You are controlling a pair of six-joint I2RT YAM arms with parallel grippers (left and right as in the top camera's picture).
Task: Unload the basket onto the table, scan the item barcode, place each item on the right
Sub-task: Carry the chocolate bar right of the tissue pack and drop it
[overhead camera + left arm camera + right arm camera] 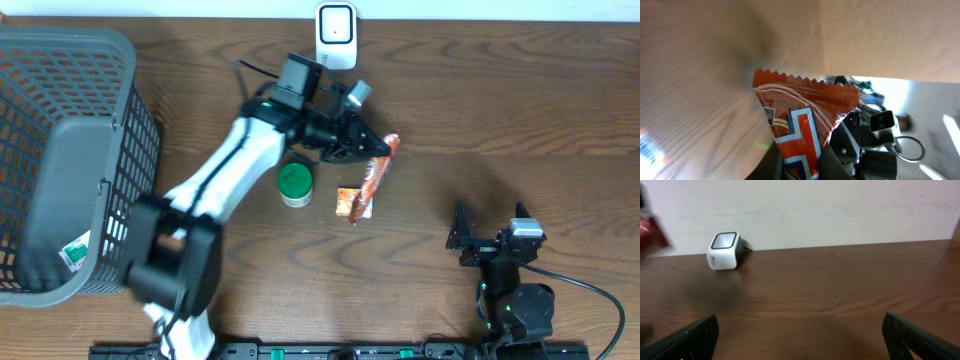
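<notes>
Orange packet (pixel 800 125) pinched in left jaws, arm (pixel 215 180) outstretched near scanner (pixel 336 35).

A dark brown wooden table (pixel 520 120) meets a plain pale wall (pixel 840 210) along its far edge.

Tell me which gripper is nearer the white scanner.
Left. The left gripper, holding the snack packet, hangs just before the scanner; the right gripper sits far off at the table's front edge.

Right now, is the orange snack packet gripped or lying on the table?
Gripped. The left gripper is shut on the snack packet, whose zigzag-edged top sticks out past it in the left wrist view.
</notes>
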